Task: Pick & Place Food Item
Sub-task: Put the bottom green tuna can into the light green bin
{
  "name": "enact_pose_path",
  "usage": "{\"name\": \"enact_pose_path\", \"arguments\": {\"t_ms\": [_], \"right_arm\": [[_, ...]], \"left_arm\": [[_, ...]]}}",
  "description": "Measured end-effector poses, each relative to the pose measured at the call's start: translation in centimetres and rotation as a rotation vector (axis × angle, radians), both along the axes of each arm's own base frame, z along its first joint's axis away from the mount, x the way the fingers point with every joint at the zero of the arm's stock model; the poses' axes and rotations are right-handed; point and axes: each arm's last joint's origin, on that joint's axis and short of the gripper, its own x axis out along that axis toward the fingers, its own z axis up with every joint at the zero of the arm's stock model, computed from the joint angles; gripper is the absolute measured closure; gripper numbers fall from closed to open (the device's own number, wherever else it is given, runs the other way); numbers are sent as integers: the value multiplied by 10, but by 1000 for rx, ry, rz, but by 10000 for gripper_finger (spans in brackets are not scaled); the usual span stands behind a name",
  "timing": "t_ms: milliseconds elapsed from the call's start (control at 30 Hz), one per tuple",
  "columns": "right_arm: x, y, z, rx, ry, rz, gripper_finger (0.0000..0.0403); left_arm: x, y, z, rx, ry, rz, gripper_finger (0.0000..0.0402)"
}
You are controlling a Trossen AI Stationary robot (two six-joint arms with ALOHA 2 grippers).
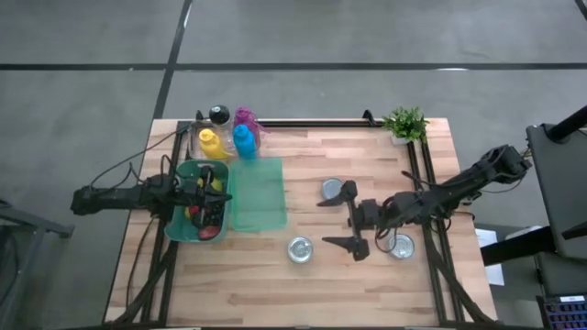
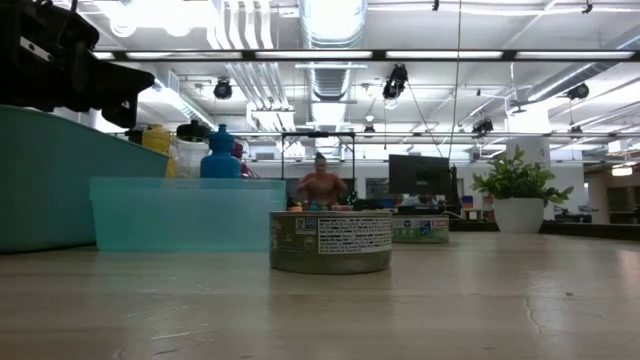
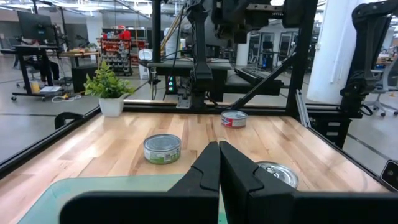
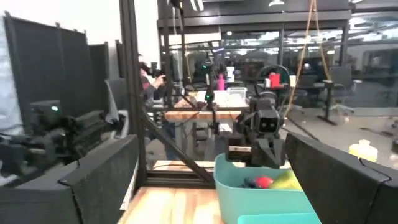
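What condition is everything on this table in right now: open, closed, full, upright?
Left gripper: shut, empty, over the bin.
Right gripper: open, empty, above the table.
Teal bin: holding food items.
Three cans: upright, sealed, on the table.
Bottles: upright, capped.
Potted plant: upright.
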Motion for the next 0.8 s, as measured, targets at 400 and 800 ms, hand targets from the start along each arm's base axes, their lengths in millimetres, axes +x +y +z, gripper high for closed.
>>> {"name": "enact_pose_path", "arguments": {"t_ms": [400,800], "right_arm": [[39,22,-22,133,119,-71,3],[55,50,-21,241,269,-110,3]], "left_arm": [[0,0,0,0,2,0,399],[0,0,-1,0,6,0,399]]}}
